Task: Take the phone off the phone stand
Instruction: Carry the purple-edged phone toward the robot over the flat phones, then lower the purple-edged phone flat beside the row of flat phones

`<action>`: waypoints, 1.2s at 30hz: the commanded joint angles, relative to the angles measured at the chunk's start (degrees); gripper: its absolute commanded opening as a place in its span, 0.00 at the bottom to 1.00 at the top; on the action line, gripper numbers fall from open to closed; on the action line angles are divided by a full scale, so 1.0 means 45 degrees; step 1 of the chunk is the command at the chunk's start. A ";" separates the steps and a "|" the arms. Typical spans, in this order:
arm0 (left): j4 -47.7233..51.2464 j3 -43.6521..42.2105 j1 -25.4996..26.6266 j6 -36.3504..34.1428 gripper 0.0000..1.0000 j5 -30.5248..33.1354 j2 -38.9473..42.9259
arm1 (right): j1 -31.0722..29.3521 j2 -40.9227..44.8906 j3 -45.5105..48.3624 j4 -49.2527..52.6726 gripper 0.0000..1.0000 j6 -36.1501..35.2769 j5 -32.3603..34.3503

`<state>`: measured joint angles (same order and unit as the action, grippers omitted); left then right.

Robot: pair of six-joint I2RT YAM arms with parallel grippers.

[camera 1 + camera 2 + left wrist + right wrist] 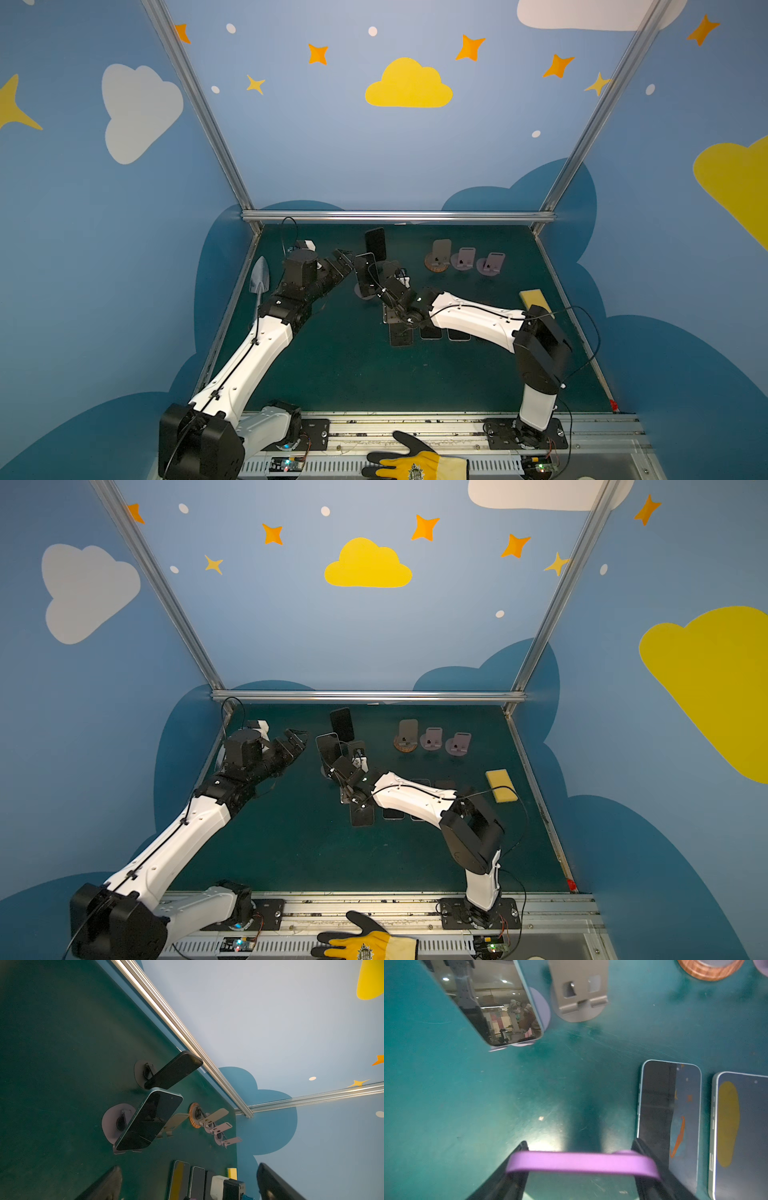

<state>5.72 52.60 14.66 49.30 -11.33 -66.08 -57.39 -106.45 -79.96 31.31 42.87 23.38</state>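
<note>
Right wrist view: right gripper [580, 1144] clamps the purple phone [581, 1162]; left gripper [344, 261] fully open, empty; teal phone [148, 1121] on stand [112, 1122].

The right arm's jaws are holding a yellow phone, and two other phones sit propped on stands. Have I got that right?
Not quite. The phone in the jaws of the right arm is purple, not yellow; the right wrist view shows its edge between them. The black phone and teal phone do sit propped on stands.
</note>
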 commanded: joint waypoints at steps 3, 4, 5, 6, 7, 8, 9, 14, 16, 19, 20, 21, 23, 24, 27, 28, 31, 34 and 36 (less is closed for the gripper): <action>-0.0196 0.0148 0.0005 0.0016 1.00 -0.0531 -0.0301 | 0.0314 -0.0238 0.0306 -0.0336 0.59 0.0275 -0.0384; -0.0196 0.0157 0.0005 0.0039 1.00 -0.0540 -0.0313 | 0.0392 -0.0292 0.0304 -0.0379 0.59 0.0315 -0.0488; -0.0196 0.0143 0.0005 0.0045 1.00 -0.0533 -0.0367 | 0.0461 -0.0361 0.0297 -0.0381 0.59 0.0443 -0.0596; -0.0196 0.0145 0.0005 0.0029 1.00 -0.0547 -0.0378 | 0.0503 -0.0438 0.0272 -0.0380 0.59 0.0452 -0.0612; -0.0196 0.0149 0.0005 0.0035 1.00 -0.0524 -0.0371 | 0.0524 -0.0500 0.0247 -0.0376 0.59 0.0439 -0.0624; -0.0196 0.0141 0.0006 0.0037 1.00 -0.0543 -0.0378 | 0.0540 -0.0581 0.0234 -0.0376 0.59 0.0418 -0.0623; -0.0196 0.0130 0.0017 0.0023 1.00 -0.0503 -0.0388 | 0.0560 -0.0637 0.0233 -0.0366 0.59 0.0418 -0.0623; -0.0215 0.0128 0.0005 0.0041 1.00 -0.0549 -0.0432 | 0.0652 -0.0897 0.0298 -0.0381 0.59 0.0442 -0.0509; -0.0234 0.0130 0.0005 0.0048 1.00 -0.0594 -0.0446 | 0.0663 -0.1054 0.0201 -0.0367 0.60 0.0415 -0.0404; -0.0240 0.0109 0.0005 0.0050 1.00 -0.0601 -0.0461 | 0.0716 -0.1406 -0.0056 -0.0323 0.61 0.0315 -0.0287; -0.0235 0.0108 0.0005 0.0055 1.00 -0.0553 -0.0475 | 0.0743 -0.1557 -0.0164 -0.0229 0.61 0.0350 -0.0240; -0.0220 0.0113 0.0005 0.0041 1.00 -0.0546 -0.0470 | 0.0753 -0.1659 -0.0235 -0.0153 0.61 0.0374 -0.0188; -0.0148 0.0145 0.0015 -0.0017 1.00 -0.0518 -0.0466 | 0.0798 -0.1825 -0.0280 -0.0147 0.61 0.0401 -0.0136; -0.0151 0.0150 0.0005 -0.0021 1.00 -0.0509 -0.0471 | 0.0828 -0.1889 -0.0296 -0.0169 0.61 0.0452 -0.0136; -0.0176 0.0148 0.0007 -0.0018 1.00 -0.0509 -0.0434 | 0.0914 -0.2189 -0.0423 -0.0244 0.62 0.0346 -0.0242; -0.0193 0.0149 0.0007 -0.0018 1.00 -0.0540 -0.0461 | 0.0916 -0.2303 -0.0508 -0.0242 0.62 0.0391 -0.0291; -0.0092 0.0240 0.0005 -0.0055 1.00 -0.0640 -0.0509 | 0.0921 -0.2656 -0.0781 -0.0201 0.62 0.0354 -0.0408; -0.0097 0.0265 -0.0014 -0.0055 1.00 -0.0704 -0.0559 | 0.0938 -0.2874 -0.0982 -0.0181 0.62 0.0246 -0.0394; -0.0120 0.0294 -0.0063 -0.0019 1.00 -0.0816 -0.0587 | 0.0974 -0.2959 -0.1062 -0.0247 0.63 0.0109 -0.0333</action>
<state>5.43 52.60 14.63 49.76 -14.11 -68.40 -52.95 -118.32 -83.24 28.82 44.23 21.39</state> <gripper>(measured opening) 0.998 0.735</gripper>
